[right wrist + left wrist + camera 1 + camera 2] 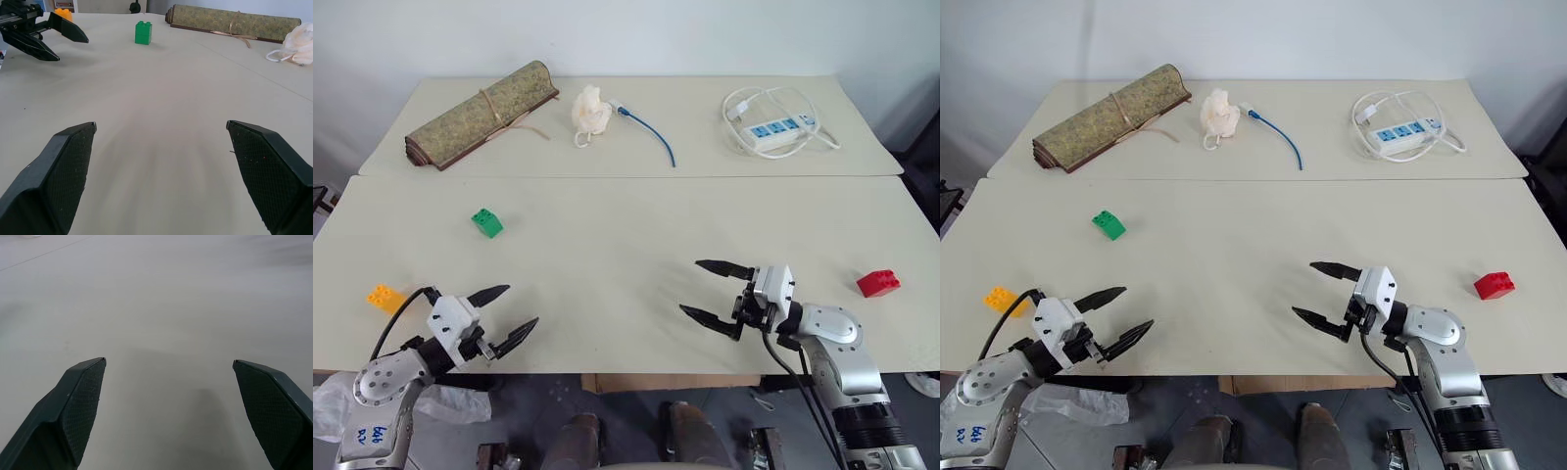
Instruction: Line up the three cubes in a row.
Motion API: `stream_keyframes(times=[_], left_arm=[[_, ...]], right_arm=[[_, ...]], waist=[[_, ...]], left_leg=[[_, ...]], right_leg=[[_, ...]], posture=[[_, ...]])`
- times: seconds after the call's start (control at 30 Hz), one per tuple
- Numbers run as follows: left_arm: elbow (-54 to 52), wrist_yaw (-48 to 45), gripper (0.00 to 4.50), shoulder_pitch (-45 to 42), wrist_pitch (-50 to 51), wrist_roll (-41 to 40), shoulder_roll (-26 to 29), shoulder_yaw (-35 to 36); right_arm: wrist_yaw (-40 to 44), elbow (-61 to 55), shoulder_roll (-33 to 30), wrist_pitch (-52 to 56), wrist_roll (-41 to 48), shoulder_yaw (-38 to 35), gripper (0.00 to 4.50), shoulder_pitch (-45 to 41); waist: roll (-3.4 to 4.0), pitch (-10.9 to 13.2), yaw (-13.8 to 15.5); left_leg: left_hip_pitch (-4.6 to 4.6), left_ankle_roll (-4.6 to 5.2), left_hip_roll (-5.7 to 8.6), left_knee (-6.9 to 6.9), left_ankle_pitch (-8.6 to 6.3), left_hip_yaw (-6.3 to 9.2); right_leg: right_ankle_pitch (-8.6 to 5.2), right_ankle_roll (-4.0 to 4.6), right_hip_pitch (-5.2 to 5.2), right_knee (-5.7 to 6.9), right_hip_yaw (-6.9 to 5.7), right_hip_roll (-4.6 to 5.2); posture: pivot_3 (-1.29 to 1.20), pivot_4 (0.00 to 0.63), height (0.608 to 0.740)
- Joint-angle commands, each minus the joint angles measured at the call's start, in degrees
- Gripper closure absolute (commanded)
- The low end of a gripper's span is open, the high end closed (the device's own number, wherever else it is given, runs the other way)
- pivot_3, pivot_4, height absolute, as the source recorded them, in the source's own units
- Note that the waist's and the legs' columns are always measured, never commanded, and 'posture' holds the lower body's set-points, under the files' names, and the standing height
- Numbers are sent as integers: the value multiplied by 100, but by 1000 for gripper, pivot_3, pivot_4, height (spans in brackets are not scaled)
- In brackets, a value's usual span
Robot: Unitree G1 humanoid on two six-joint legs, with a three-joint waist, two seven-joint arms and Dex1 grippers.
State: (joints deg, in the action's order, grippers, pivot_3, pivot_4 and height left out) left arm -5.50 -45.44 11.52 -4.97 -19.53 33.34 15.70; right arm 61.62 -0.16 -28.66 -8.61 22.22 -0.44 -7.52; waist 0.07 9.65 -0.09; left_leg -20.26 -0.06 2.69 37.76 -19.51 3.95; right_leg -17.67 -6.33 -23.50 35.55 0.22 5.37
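Near table (607, 245): cream top, carries all three cubes and both grippers. A second table (636, 157) butts against its far edge.

Rolled mat (481, 115), tied with cord: far table, 11 o'clock.

Right gripper (713, 291): near table, 5 o'clock of centre, fingers spread wide, nothing between them, pointing toward the left side.

Left gripper (506, 315): 7 o'clock, near the front edge, fingers spread wide and empty, pointing toward the right side.

Power strip (781, 128) with coiled white cord: far table, 1 o'clock.

Blue cable (656, 137) and crumpled white cloth (590, 113): far table, 12 o'clock.

Red cube (878, 283): 4 o'clock, near the right edge, well apart from the right gripper.

Green cube (487, 222): 9 o'clock, well apart from both others.

Yellow-orange cube (385, 297): 8 o'clock, left edge, near the left gripper's wrist.
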Motion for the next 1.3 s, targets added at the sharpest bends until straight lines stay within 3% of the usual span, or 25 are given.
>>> stream_keyframes(times=[0.03,0.27,0.37,0.53,0.63,0.73,0.87,1.0,1.1,1.3], left_arm=[[-203,230,115,27,-76,42,-3,230],[-489,-37,115,179,105,-425,50,335],[-874,-343,115,-9,396,-641,172,23],[-1370,-740,115,-822,1245,-944,368,-767],[-1069,-1251,115,-1509,1334,-720,387,-1452],[-637,-1458,115,-1964,1197,-543,261,-1748],[11,-1629,115,-2651,891,-338,-125,-2089],[132,-1642,115,-2879,797,-243,-359,-2240],[151,-1628,115,-2943,820,-218,-420,-2250],[70,-1618,115,-2971,943,-302,-424,-2216]], right_arm=[[-55,-140,37,-163,14,-63,0,78],[-248,-445,37,165,478,-284,0,257],[-589,-784,-67,535,795,-674,0,302],[-1225,-1385,-582,975,1121,-1991,0,727],[-1603,-1444,-869,1169,1289,-3585,0,1566],[-1785,-1482,-901,1259,1393,-4593,0,2246],[-2005,-632,-624,944,1145,-5801,0,3176],[-2121,-200,-338,1033,1099,-5875,0,3586],[-2223,-531,-379,1444,1121,-5517,0,3648],[-2376,-954,-1508,3507,1674,-5178,0,3380]], waist=[[0,0,1],[0,0,2],[0,0,8],[11,7,129],[12,7,212],[13,7,222],[4,11,139],[2,12,102],[7,11,-22],[21,5,-32]], left_leg=[[0,0,0,0,0,0],[0,0,0,0,0,0],[-3,0,-1,0,-1,1],[-5,6,11,4,-4,5],[-7,7,10,-1,-7,14],[-12,18,13,-3,-13,4],[-6,25,13,-3,-15,-16],[5,26,6,-8,-15,-26],[11,26,1,-9,-14,-42],[19,46,3,-2,-11,-50]], right_leg=[[0,0,0,0,0,0],[0,0,0,0,-1,0],[0,0,0,-2,0,1],[2,-4,2,-2,1,10],[1,-2,2,-5,-8,6],[1,-2,1,-12,-4,4],[6,-12,6,-21,7,-2],[8,-15,13,-25,19,-7],[8,-16,11,-17,34,-6],[15,-29,11,0,45,-3]], posture=[[0,150,740],[0,150,740],[0,150,740],[0,150,740],[0,150,740],[0,150,740],[0,150,740],[0,150,740],[0,150,740],[0,150,740]])
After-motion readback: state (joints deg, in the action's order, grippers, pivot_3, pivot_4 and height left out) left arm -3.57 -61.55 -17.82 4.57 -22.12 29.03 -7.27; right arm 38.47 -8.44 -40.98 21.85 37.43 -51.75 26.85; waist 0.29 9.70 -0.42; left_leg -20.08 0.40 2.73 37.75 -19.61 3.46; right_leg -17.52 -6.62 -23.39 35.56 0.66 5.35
